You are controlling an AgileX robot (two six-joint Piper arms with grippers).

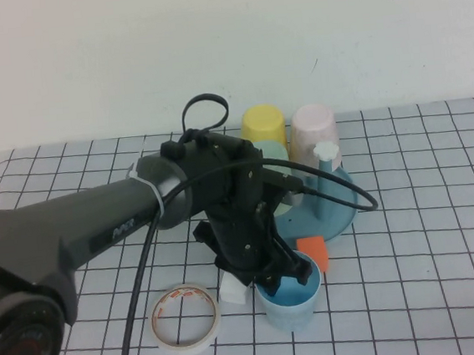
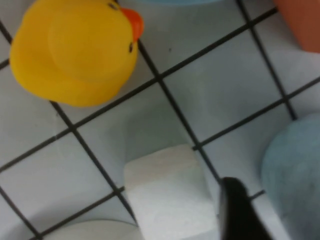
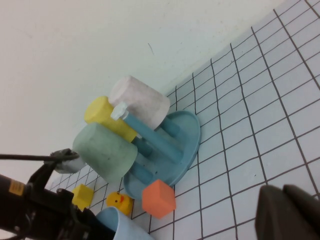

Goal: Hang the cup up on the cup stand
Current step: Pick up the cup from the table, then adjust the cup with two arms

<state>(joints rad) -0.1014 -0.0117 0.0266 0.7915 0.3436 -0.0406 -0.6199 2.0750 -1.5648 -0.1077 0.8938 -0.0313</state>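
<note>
**Left arm reaches into the blue cup**

Looming nearest, the left gripper (image 1: 282, 275) dips into the upright cup (image 1: 291, 300), which stands just before the cup stand (image 1: 338, 210); whether it grips the rim I cannot tell. Beside it lie a tape roll (image 1: 184, 318) and orange block (image 1: 313, 252). A firm rim pinch, then inverting the cup over the free white-capped peg (image 1: 327, 149), seems best. Away from the work, the right gripper (image 3: 290, 212) hangs aside.

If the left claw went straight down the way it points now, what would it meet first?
Probably the cup: the left claw points down into its open mouth, so likely its inside or rim. The right claw is elsewhere.
</note>
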